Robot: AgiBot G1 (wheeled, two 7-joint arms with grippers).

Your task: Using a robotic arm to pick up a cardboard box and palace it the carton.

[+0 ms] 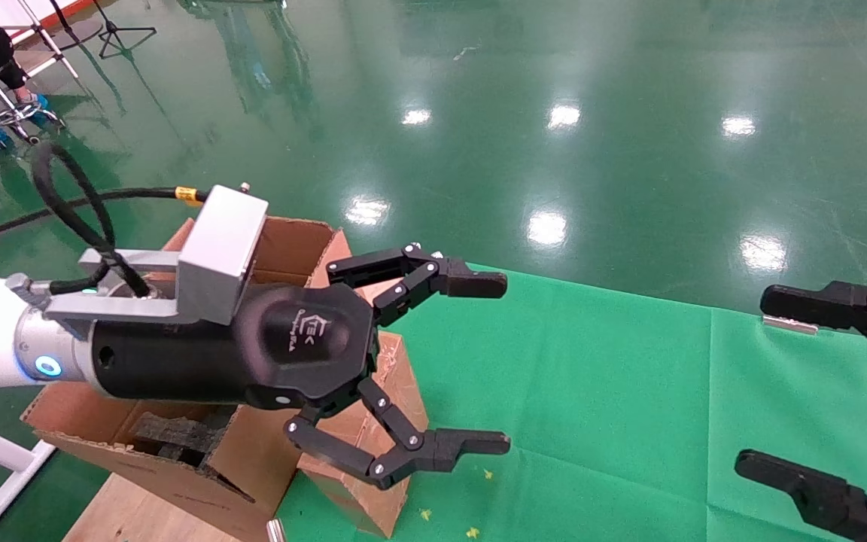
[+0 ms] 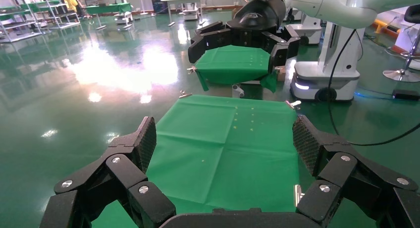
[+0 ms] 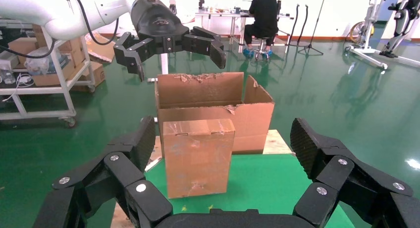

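Note:
The cardboard box is small, brown and taped. It stands upright on the green cloth, close against the carton. In the head view the cardboard box shows partly behind my left gripper. That gripper, on the white robotic arm, hangs open and empty above the box and the carton's near wall. Black foam lies inside the carton. My right gripper is open and empty, facing the box from some way off, at the right edge of the head view.
A green cloth covers the table, held by metal clips. The carton rests on a wooden board at the table's left end. Shiny green floor lies beyond. A person sits far behind; a cart with boxes stands off to one side.

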